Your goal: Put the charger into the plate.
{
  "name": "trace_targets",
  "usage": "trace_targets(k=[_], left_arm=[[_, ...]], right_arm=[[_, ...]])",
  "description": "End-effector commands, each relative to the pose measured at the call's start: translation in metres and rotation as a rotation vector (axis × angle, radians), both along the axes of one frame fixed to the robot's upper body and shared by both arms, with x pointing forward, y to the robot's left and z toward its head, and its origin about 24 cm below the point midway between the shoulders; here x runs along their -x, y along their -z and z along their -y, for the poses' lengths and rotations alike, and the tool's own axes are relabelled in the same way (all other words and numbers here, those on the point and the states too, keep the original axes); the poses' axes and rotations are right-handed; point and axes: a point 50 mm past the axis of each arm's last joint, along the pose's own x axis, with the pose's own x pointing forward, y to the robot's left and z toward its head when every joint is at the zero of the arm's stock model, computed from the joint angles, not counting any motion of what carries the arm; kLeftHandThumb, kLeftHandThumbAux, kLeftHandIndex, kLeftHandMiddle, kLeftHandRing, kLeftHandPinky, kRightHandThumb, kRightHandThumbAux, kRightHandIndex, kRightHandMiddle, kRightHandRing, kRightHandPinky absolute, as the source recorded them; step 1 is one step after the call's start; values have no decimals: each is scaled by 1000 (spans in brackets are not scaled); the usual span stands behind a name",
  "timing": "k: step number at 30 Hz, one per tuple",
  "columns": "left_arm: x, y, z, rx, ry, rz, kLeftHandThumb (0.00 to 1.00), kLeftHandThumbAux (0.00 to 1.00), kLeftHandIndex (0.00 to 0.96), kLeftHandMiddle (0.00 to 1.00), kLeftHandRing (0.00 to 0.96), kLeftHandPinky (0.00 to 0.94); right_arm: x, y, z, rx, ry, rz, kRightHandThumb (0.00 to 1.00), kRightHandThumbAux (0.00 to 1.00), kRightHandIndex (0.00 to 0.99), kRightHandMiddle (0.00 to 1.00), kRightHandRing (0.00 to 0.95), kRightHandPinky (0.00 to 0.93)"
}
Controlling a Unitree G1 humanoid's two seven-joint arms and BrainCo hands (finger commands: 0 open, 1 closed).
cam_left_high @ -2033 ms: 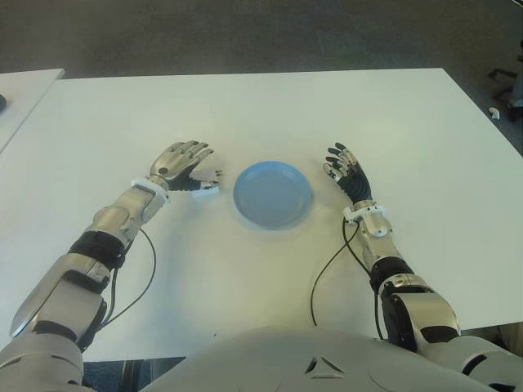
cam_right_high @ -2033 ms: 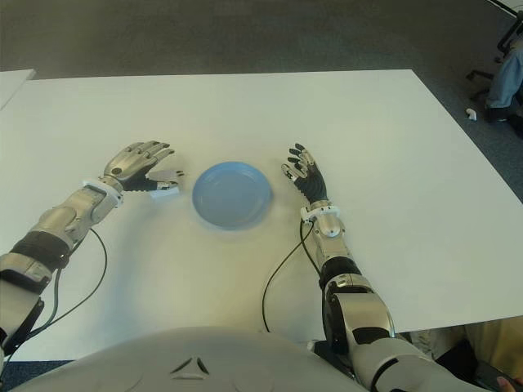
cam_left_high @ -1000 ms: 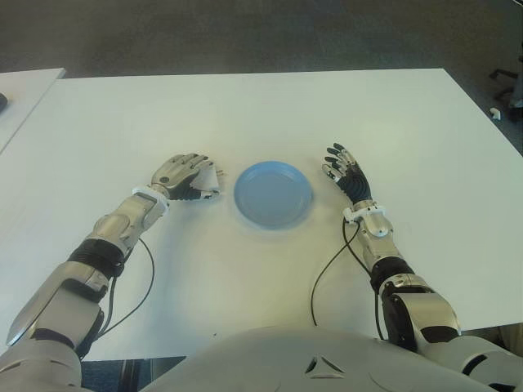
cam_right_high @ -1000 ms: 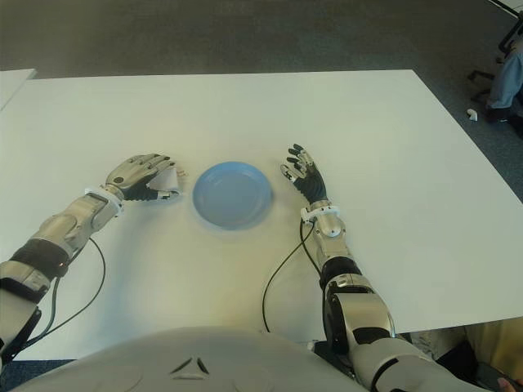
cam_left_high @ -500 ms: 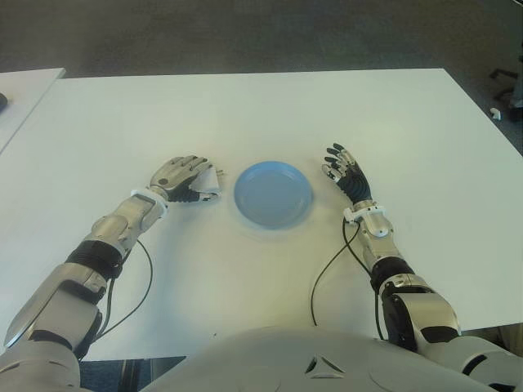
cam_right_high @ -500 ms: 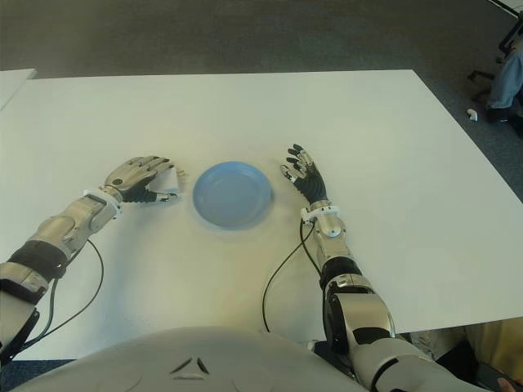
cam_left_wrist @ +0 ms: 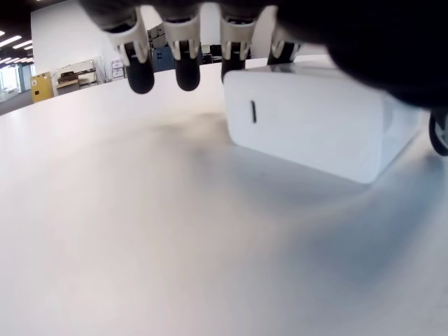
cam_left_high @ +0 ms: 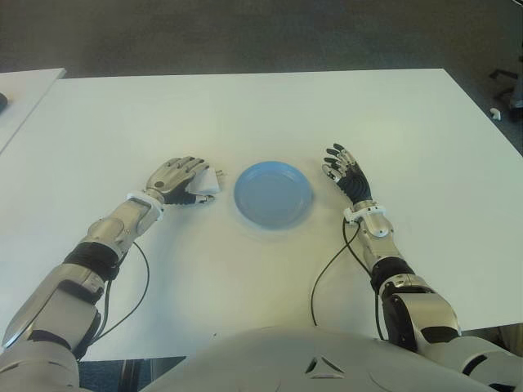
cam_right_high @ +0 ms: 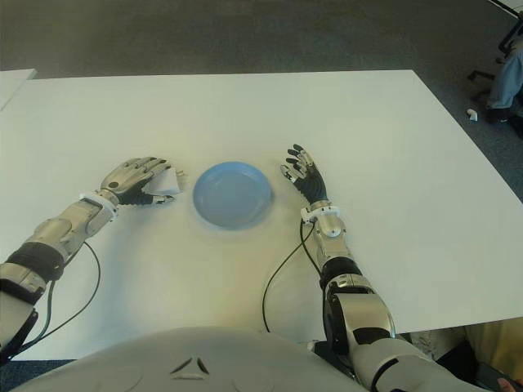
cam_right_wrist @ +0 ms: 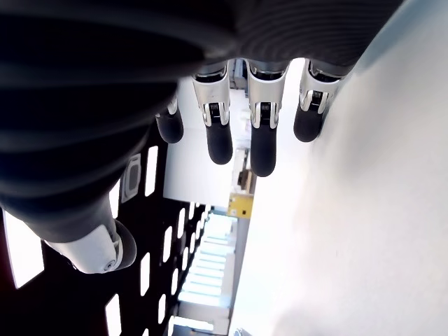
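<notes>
Left hand (cam_left_high: 176, 180) open beside white charger (cam_left_high: 207, 182) at plate's (cam_left_high: 273, 194) 9 o'clock | plate empty — transfer remains | right hand (cam_left_high: 347, 174) at 3 o'clock — fingers relaxed, holding nothing

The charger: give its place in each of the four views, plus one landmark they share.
Left eye view: the charger shows white under the left hand, left of the blue plate.
Right eye view: same spot, left of the plate.
Left wrist view: a white block beneath the fingers.
Right wrist view: not in it.
Shared landmark: the white table.
</notes>
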Motion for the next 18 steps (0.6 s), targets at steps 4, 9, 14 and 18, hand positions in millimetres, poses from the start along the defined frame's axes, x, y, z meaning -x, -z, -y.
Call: trace_targets(k=[4,9,14,18], left_arm=[[4,11,-3,-10,13,-37,118,223,0,0,0,0],[5,17,-6,-15,16,-44,134,218,0,4,0,0],[6,23,-8,-27,14,-53,140,217,0,14,0,0],[5,25,-9,-28,16,-53,141,218,0,23,0,0]], right_arm=[[10,15,3,-6,14,-76,101,637,0,174,188,111],[10,14,2,-16,16,-70,97,645,0,177,190,107],[10,13,1,-14,8,-65,94,639,0,173,187,106],[10,13,1,-14,9,-64,94,639,0,174,188,110]])
